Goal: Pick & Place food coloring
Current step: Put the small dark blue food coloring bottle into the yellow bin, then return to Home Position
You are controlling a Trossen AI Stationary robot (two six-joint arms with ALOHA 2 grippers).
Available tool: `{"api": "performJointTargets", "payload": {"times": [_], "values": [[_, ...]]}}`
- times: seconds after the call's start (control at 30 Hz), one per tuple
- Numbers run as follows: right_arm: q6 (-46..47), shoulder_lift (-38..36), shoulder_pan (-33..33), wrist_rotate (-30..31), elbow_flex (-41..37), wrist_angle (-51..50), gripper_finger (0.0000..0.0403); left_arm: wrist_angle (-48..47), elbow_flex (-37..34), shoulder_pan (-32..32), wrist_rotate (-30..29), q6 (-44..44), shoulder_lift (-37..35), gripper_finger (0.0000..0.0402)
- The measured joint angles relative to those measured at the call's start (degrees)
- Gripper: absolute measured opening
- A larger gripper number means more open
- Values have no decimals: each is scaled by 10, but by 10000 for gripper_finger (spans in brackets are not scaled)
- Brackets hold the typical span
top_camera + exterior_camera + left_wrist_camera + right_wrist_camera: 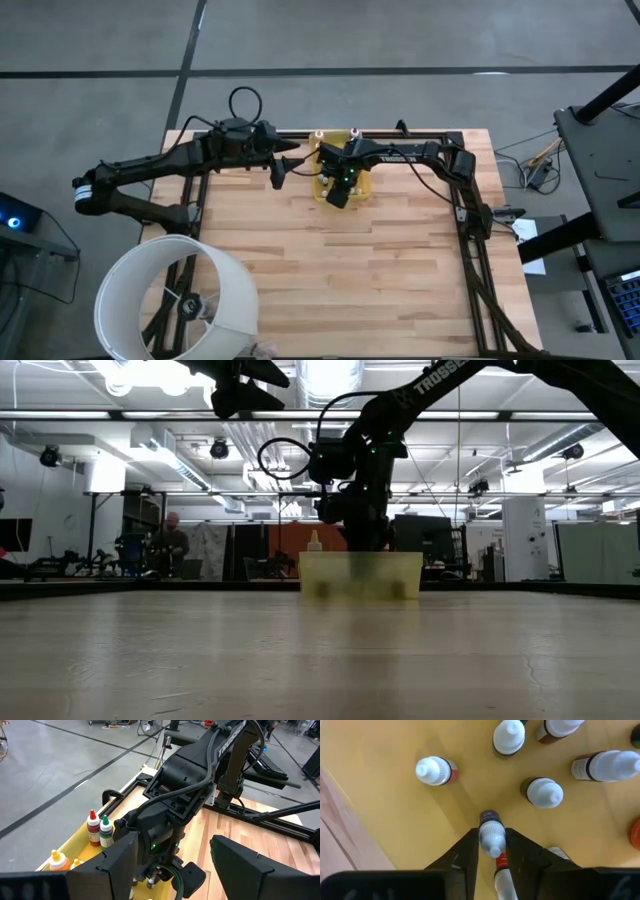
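Observation:
A translucent yellow tray (322, 190) sits at the table's far middle and holds several tiny food coloring bottles (542, 791) standing upright, most with white caps. Red-, teal- and orange-capped bottles (93, 822) show in the left wrist view. My right gripper (342, 188) reaches down into the tray (400, 575) and is shut on one white-capped, dark-bodied bottle (491, 832). Another bottle with a red band (502, 870) lies just under its fingers. My left gripper (279, 172) hovers open and empty just left of the tray, above the table. My right gripper pinches the bottle at its white cap (492, 840) between its two fingers (465, 854), coming from above and pointing down into the tray. The dark body (488, 815) sticks out past the fingertips. I cannot tell whether it still rests on the tray floor.
A large white drum-shaped shade (175, 300) stands at the table's near left corner. Black frame rails (470, 230) run along the table's sides and far edge. The wooden table top (350, 280) lies near of the tray. A person (172, 540) is far off in the room.

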Motion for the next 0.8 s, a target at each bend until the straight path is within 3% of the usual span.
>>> {"api": "performJointTargets", "payload": {"times": [0.37, 0.8], "values": [[11, 0, 0, -1, 0, 7, 132, 0, 0, 0, 0, 0, 0, 222], [8, -17, 0, -4, 39, -40, 136, 0, 0, 0, 0, 1, 0, 222]]}}
